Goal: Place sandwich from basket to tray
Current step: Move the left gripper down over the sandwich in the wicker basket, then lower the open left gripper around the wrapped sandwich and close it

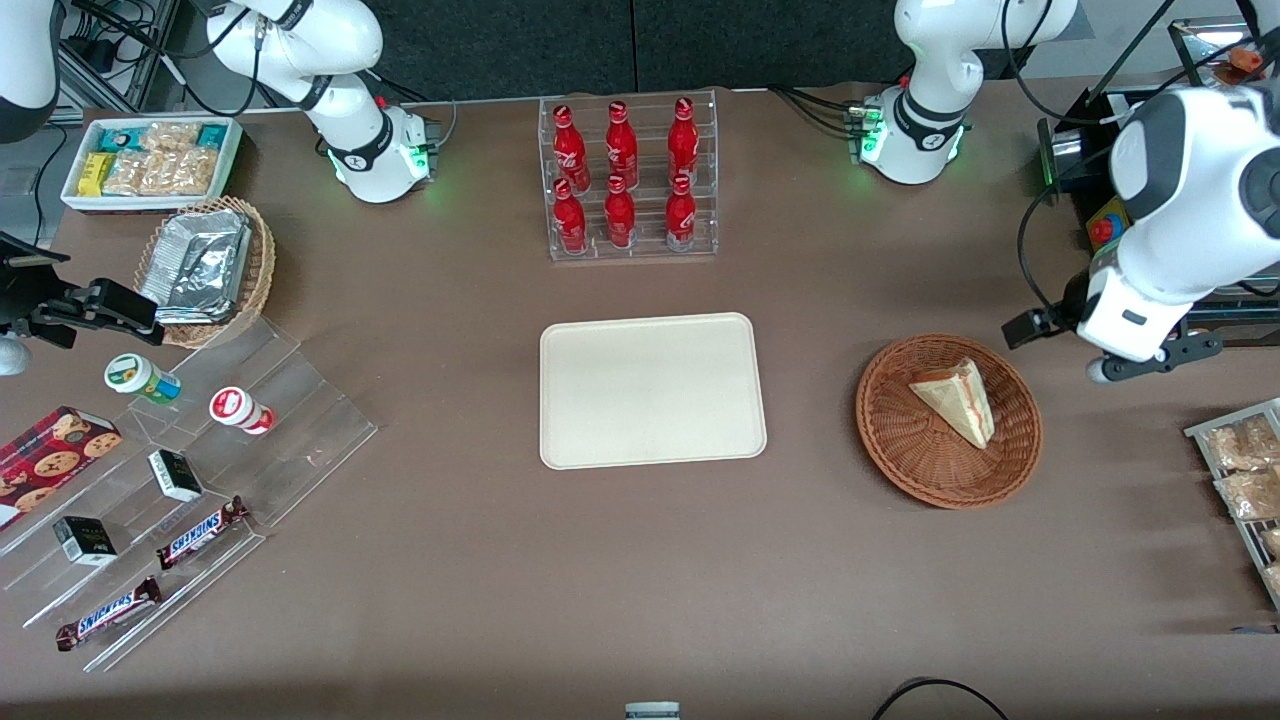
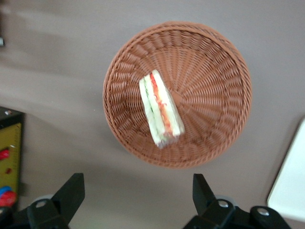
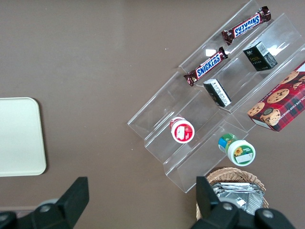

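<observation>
The sandwich [image 1: 957, 400], a pale bread wedge with red and green filling, lies in the reddish-brown wicker basket [image 1: 900, 440] toward the working arm's end of the table. In the left wrist view the sandwich [image 2: 160, 108] rests a little off the middle of the basket [image 2: 209, 71]. The cream tray [image 1: 650, 390] lies empty at the table's middle; its corner also shows in the left wrist view [image 2: 290, 183]. My left gripper [image 1: 1150, 365] hangs beside the basket, above the table. It [image 2: 138, 191] is open and empty, with bare table between the fingers.
A clear rack of red bottles [image 1: 628, 180] stands farther from the camera than the tray. A wire rack of snack bags [image 1: 1245, 480] sits at the working arm's table edge. Clear steps with snacks [image 1: 170, 500] and a tan basket of foil trays [image 1: 205, 265] lie toward the parked arm's end.
</observation>
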You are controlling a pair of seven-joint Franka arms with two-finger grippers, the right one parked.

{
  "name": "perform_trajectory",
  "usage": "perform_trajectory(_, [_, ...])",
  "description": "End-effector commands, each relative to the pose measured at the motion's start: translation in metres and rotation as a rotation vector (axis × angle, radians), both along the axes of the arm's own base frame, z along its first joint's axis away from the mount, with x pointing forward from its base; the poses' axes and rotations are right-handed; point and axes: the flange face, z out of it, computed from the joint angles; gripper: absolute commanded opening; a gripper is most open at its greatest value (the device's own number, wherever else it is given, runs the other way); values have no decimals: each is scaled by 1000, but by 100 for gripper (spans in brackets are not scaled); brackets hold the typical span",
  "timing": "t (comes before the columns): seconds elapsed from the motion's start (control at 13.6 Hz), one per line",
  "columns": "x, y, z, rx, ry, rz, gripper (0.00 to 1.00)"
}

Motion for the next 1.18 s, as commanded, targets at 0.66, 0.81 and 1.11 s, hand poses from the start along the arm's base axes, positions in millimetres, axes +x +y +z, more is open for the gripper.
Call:
perform_trajectory(0.66, [-4,-22,-129,35,-50,406,100])
perform_trajectory(0.81, [-3,-25,-141,33,-53,414,100])
perform_trajectory(1.11, [-1,-27,-161,32,-50,440,100])
